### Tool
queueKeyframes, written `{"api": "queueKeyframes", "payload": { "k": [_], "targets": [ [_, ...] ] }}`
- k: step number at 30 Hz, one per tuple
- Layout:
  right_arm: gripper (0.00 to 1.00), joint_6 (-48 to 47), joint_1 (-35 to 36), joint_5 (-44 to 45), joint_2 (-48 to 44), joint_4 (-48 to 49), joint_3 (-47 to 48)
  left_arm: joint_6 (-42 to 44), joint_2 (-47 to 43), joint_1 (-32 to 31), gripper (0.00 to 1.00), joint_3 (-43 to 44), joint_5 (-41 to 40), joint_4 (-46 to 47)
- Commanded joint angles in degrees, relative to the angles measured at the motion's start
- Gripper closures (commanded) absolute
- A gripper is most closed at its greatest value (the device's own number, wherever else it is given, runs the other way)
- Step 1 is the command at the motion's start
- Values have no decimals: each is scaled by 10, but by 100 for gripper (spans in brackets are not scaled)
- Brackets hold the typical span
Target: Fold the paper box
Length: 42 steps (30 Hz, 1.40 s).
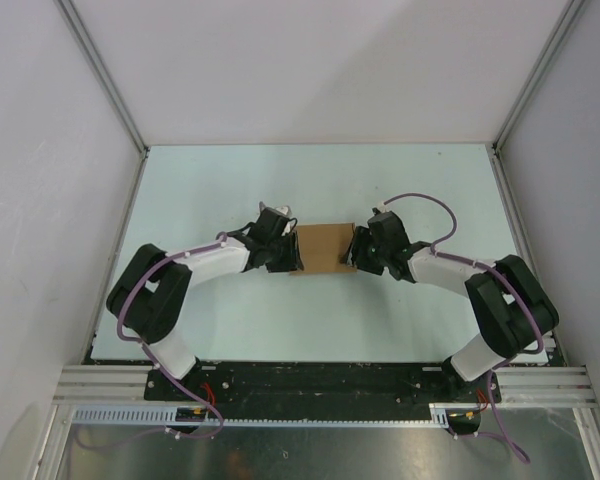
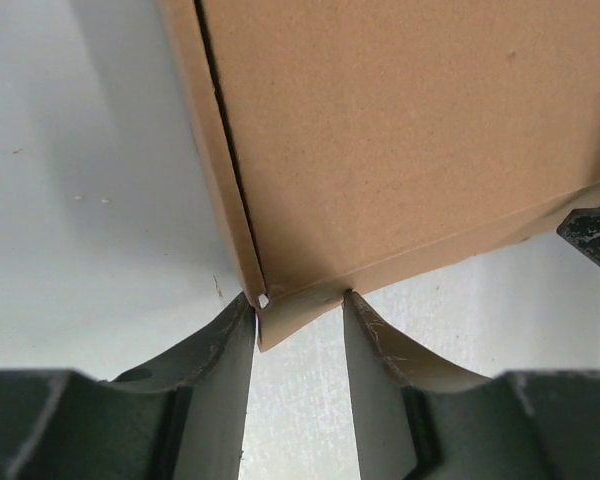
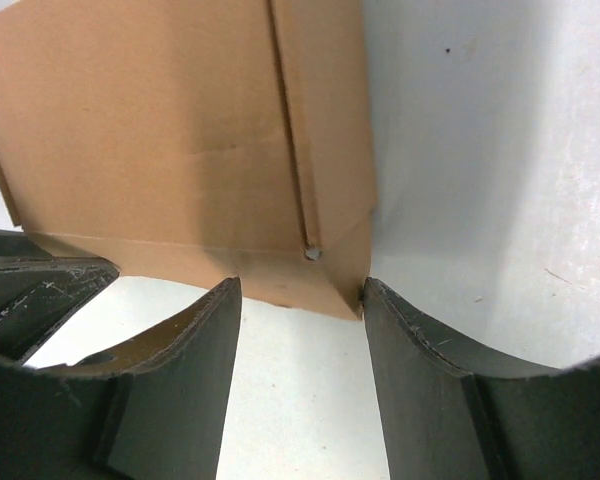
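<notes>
The paper box (image 1: 325,247) is plain brown cardboard and lies flat at the middle of the table, between my two grippers. My left gripper (image 1: 291,252) is at its left end and my right gripper (image 1: 357,250) is at its right end. In the left wrist view the box (image 2: 400,130) fills the upper frame. The left gripper (image 2: 300,303) is part shut, and a folded corner flap sits between its tips. In the right wrist view the box (image 3: 170,140) shows a side flap with a slit. The right gripper (image 3: 300,288) is part shut, the box's end between its tips.
The pale table (image 1: 320,180) is walled by white panels with metal posts at the back corners (image 1: 143,150). The right gripper's finger shows in the left wrist view (image 2: 595,235). The left gripper's body shows in the right wrist view (image 3: 30,290). A black rail (image 1: 320,380) runs along the near edge.
</notes>
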Motion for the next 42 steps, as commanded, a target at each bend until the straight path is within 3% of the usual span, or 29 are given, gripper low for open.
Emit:
{"api": "queueKeyframes", "payload": {
  "k": [1,15,26,30,33,42],
  "targets": [
    [43,-9,-6,-2,8,7,0,18,11,-1,57,13,-26,1],
    [43,-13,-21,-17,-6,7,1,38,-4,11,53,-8,-39,1],
    [39,-23,-52,-30,-75,-1,20,42,-16,16,49,-2,-27,1],
    [23,-50,-74,-55,-33,6,78,41,-18,18,49,5,-24,0],
    [20,-72,-90,-77,12,27,126,43,-20,19,49,10,-21,1],
    [31,-120,-95,-103,118,28,248,42,-25,23,49,22,-17,0]
  ]
}}
